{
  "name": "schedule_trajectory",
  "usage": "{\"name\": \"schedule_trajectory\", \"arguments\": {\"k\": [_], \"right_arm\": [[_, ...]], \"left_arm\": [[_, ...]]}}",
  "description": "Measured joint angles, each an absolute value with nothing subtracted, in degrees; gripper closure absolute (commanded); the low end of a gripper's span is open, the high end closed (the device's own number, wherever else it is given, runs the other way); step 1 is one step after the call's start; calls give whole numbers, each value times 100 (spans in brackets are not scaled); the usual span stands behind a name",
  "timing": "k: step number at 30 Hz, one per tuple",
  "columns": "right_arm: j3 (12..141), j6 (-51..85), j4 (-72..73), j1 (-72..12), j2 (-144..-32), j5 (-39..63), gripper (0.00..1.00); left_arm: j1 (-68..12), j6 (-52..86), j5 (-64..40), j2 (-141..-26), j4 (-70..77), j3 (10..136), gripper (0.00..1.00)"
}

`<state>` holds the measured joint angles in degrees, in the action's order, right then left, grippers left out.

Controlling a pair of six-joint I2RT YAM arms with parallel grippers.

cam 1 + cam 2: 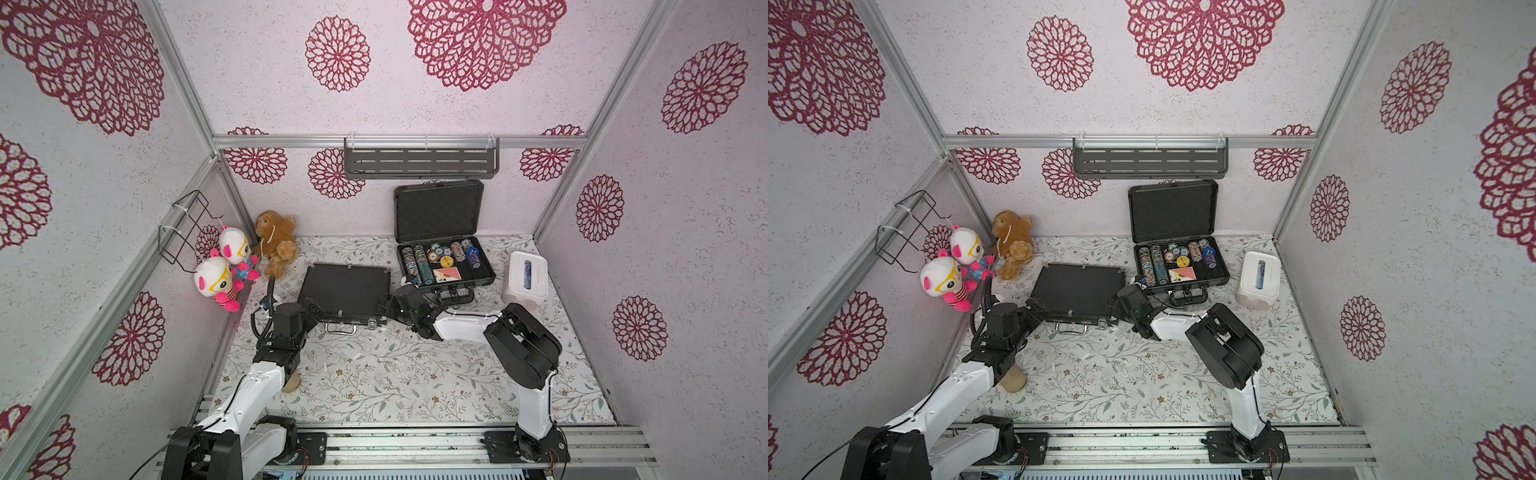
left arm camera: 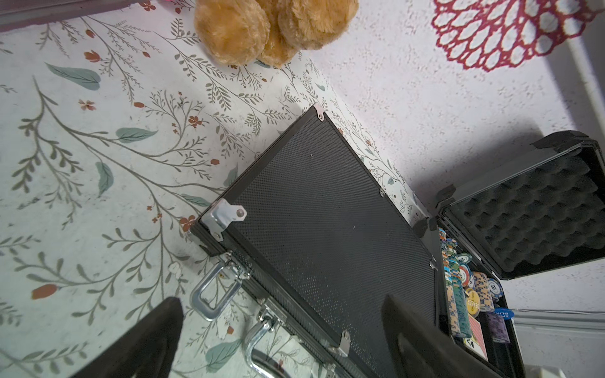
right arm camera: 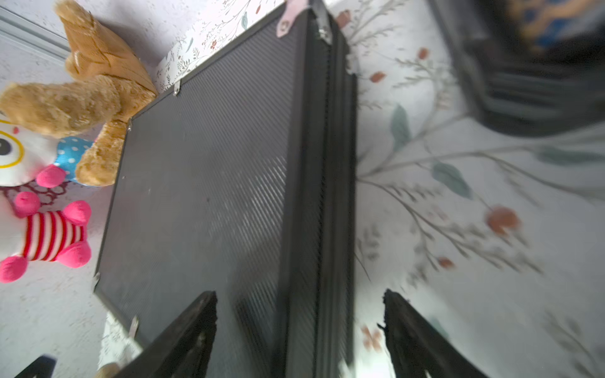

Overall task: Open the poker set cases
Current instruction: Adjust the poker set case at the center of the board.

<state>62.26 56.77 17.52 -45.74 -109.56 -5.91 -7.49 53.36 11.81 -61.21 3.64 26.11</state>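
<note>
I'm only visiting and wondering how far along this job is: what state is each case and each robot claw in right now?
thick grey case: open, lid standing upright, poker chips showing inside.
thin black case: closed, lying flat.
left gripper: open, at the thin black case's front left corner, holding nothing.
right gripper: open, at the thin black case's right side, holding nothing.

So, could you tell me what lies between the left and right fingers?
The thin black case, spanning from the left fingers to the right fingers, in both top views.
</note>
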Motion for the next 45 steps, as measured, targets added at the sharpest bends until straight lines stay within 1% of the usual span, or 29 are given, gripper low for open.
{"name": "schedule_trajectory", "arguments": {"k": [3,8,14,21,29,45], "right_arm": [[5743,5937,2056,-4611,-10676,-552,18],[5349,6490,2698,-4733,-10661,-329,18],[5290,7194,3636,-4845,-10945,-148,18],[5177,7859,4176,-4851,-11166,-222,19],[5159,8171,4228,-4880,-11166,-357,19],[5301,8219,4106,-4969,-10989,-425,20]], "left_arm": [[-749,5393,1194,-6160,392,2611,2],[-749,5459,1188,-6307,403,2611,2],[-749,5468,1177,-6342,432,2611,2],[-716,5468,1168,-6351,458,2611,2],[-707,5470,1166,-6351,484,2611,2],[-707,5474,1142,-6346,486,2609,3]]}}
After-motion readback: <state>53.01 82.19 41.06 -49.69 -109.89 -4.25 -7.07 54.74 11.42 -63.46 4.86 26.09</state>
